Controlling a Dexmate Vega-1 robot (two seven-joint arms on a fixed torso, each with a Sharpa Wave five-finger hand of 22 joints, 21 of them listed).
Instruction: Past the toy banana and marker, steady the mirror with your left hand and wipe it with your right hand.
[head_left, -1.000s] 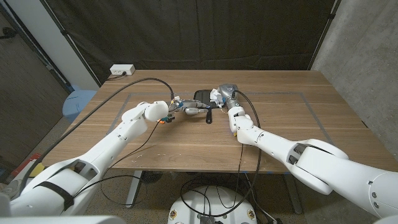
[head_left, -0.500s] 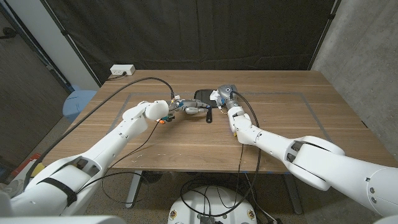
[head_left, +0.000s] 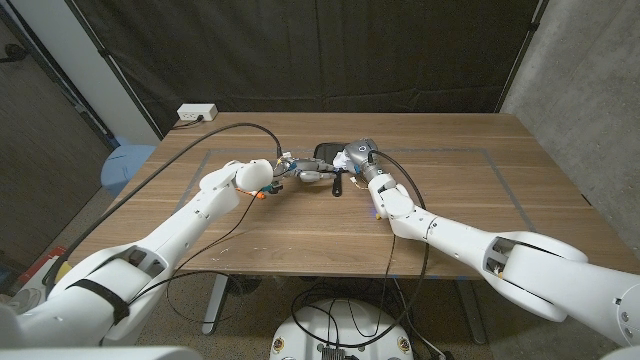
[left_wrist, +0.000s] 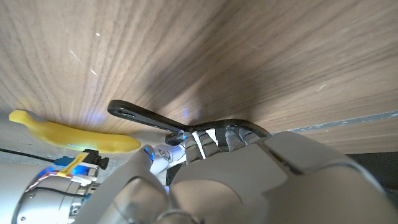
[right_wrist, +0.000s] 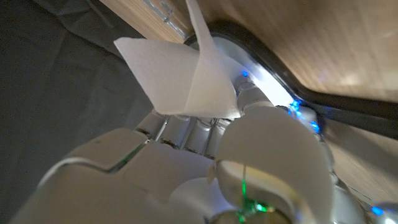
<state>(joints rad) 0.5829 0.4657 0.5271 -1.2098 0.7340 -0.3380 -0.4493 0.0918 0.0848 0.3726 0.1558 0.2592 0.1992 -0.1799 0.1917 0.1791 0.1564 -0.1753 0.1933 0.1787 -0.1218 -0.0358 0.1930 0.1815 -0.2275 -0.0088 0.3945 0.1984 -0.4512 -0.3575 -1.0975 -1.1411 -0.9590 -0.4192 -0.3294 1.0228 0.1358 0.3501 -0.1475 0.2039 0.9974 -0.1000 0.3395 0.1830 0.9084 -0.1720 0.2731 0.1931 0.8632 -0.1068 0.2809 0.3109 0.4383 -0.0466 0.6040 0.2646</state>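
Observation:
A black hand mirror (head_left: 325, 152) lies flat on the far middle of the table, its handle (head_left: 338, 186) pointing toward me. My left hand (head_left: 298, 172) reaches in from the left and sits open at the mirror where the handle (left_wrist: 140, 116) joins it. My right hand (head_left: 354, 156) is over the mirror's right side and grips a white tissue (right_wrist: 186, 78) against the mirror's black rim (right_wrist: 277, 71). The yellow toy banana (left_wrist: 71, 134) lies beside the handle in the left wrist view. A bit of yellow peeks out beside my right forearm.
Grey tape lines (head_left: 500, 170) mark a rectangle on the wooden table. A white power strip (head_left: 197, 113) sits at the far left corner, with a black cable (head_left: 235, 130) arching over my left arm. Black curtains hang behind the table.
My right hand has slid a little left across the mirror with the tissue. My left hand has stayed at the mirror's handle.

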